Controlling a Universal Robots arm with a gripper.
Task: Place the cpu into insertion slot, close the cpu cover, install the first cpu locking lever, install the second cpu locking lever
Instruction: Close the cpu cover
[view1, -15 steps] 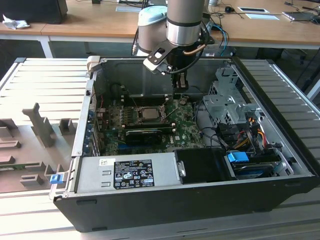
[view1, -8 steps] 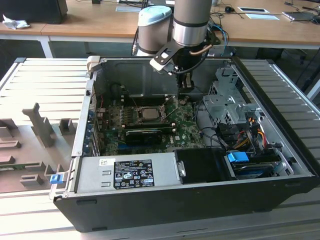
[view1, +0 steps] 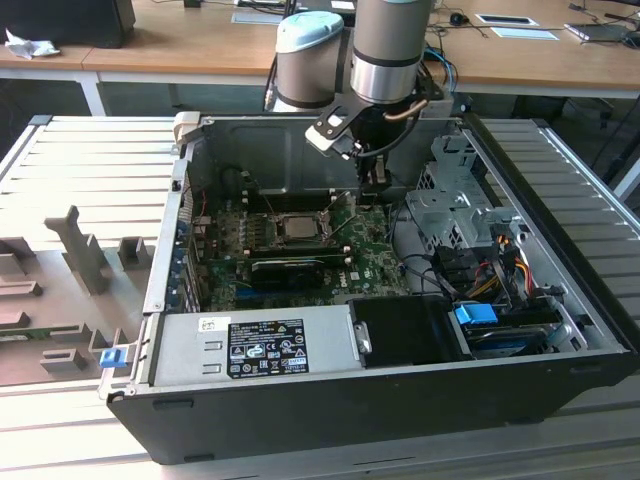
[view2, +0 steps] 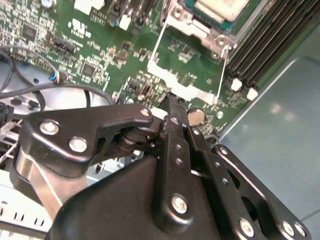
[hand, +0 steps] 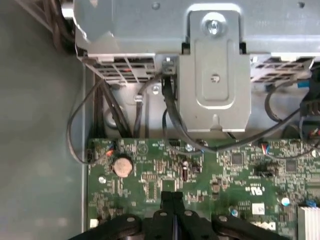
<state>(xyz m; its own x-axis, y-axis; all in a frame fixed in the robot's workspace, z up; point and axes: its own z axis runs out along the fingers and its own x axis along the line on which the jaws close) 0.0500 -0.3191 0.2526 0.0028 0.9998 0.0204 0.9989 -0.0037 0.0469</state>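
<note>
Looking into the open case (view1: 350, 425), I see the power box (view1: 250, 345) along its near edge. Past it, about mid-board (view1: 375, 268), the cpu (view1: 297, 227) sits flat in the slot (view1: 271, 238), shiny top up. The cover (view2: 177, 80) seems to lie open between slot and gripper (view2: 172, 102), so the chip shows. Farthest, by the board's far corner, the fingers (hand: 166, 205) are pressed together on nothing. They make one thin tip just beside the cover's free edge, good for nudging, I guess.
</note>
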